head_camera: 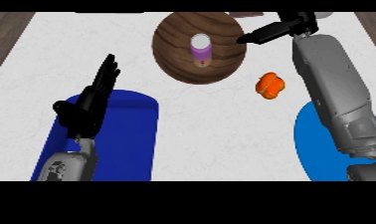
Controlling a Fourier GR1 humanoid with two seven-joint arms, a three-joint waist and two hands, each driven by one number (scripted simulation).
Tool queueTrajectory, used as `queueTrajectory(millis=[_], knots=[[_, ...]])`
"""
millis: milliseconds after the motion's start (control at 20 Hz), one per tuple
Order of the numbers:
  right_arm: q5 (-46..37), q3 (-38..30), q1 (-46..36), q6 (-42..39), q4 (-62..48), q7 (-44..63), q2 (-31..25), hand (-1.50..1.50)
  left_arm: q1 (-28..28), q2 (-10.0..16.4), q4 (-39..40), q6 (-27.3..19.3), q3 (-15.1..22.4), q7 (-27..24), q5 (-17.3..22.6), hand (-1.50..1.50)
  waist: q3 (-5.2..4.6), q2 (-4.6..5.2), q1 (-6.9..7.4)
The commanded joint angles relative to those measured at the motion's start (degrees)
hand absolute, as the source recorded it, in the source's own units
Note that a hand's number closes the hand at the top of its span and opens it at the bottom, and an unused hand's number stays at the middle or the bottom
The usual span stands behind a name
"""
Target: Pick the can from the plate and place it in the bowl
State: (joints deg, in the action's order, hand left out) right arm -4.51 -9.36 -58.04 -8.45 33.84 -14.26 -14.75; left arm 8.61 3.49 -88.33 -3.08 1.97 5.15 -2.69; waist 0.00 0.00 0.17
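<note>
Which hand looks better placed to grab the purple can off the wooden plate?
Probably the right hand. Its fingers point at the rim of the round brown wooden plate, close to the purple white-topped can standing on it. The left hand rests open at the view's left, farther off.

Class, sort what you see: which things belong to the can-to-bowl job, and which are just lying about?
Job: can, wooden plate, right hand, and the bowl, either left blue shape or right blue shape; cannot tell which.
Lying about: orange object; left hand, resting open.
</note>
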Motion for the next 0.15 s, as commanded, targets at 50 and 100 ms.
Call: queueTrajectory(millis=[50, 100], knots=[[0.9, 1.3, 6.7, -2.8, 7.8, 0.8, 0.5, -1.50, -2.8, 1.0, -5.9, 1.1, 0.5, 3.6, 0.4, 0.00, 0.00, -0.22, -0.13], [0.7, 2.1, 9.5, -1.3, 11.2, 1.9, 1.7, -1.50, 1.0, -1.2, 1.9, -1.5, 0.2, -0.9, -1.6, 0.00, -0.02, -0.18, -0.57]])
